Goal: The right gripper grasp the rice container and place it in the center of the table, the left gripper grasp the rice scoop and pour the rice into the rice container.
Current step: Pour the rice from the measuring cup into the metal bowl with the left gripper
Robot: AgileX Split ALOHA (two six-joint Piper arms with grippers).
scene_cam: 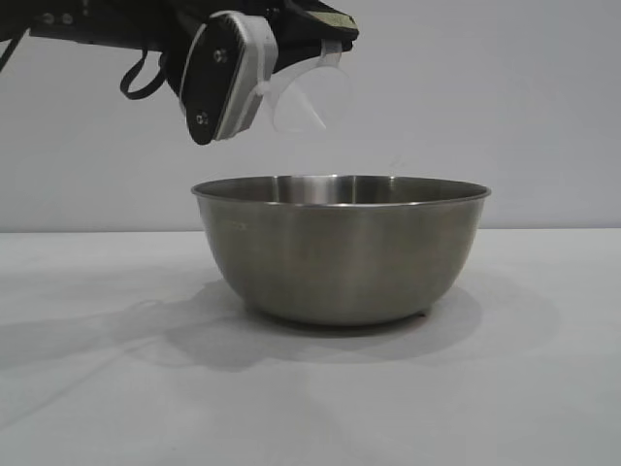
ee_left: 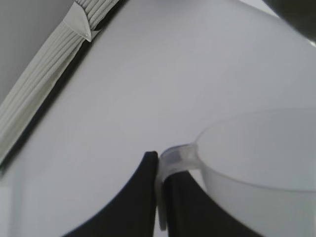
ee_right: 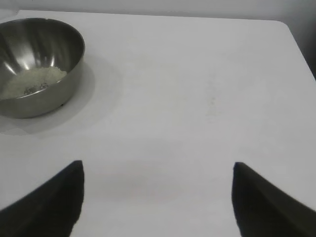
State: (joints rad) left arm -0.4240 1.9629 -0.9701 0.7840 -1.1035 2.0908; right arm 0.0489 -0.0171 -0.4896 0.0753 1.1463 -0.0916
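The rice container, a wide steel bowl, stands on the white table in the middle of the exterior view. Above its left rim hangs my left gripper, shut on the loop handle of the rice scoop. The clear cup is tipped on its side over the bowl. In the left wrist view the left gripper pinches the handle, and the rice scoop looks empty. The right wrist view shows the rice container with rice on its bottom. My right gripper is open over bare table, well away from the bowl.
The white table ends at a rounded far corner in the right wrist view. A ribbed pale strip runs along the table's edge in the left wrist view. A plain wall stands behind the bowl.
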